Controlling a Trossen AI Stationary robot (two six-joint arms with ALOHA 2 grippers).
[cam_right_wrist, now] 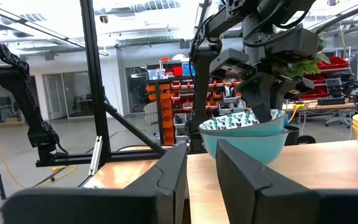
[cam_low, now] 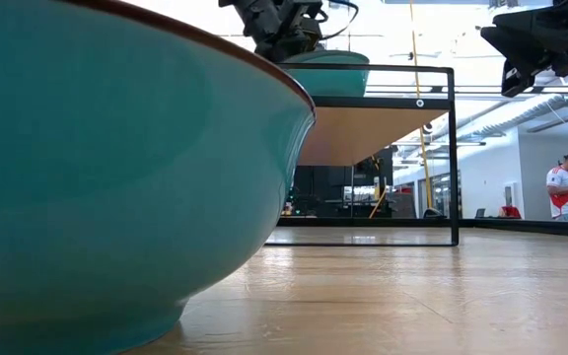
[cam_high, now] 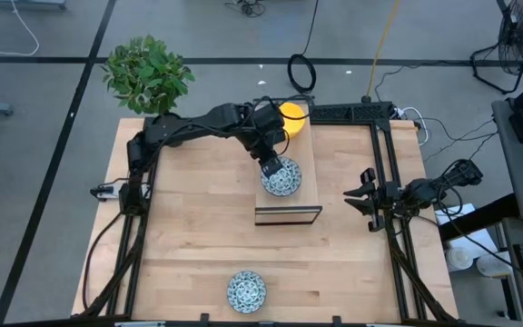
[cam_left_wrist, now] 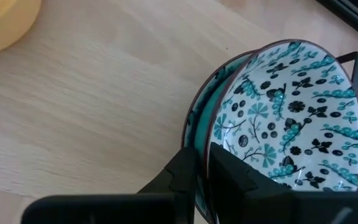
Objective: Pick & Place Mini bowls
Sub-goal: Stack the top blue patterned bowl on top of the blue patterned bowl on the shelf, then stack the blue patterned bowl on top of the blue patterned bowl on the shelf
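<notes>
Two patterned bowls [cam_high: 281, 177] are stacked on the raised shelf [cam_high: 309, 168], the upper rim pinched by the left pincer [cam_high: 271, 166]. Release and lift-off are judged next; one bowl [cam_high: 245, 291] remains on the desk [cam_high: 180, 236].

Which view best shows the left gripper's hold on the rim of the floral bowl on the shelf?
The left wrist view: the left gripper straddles the floral bowl rim, a finger each side. The high view shows it from above, the right wrist view from the side; the low view shows it small, behind the desk bowl.
</notes>
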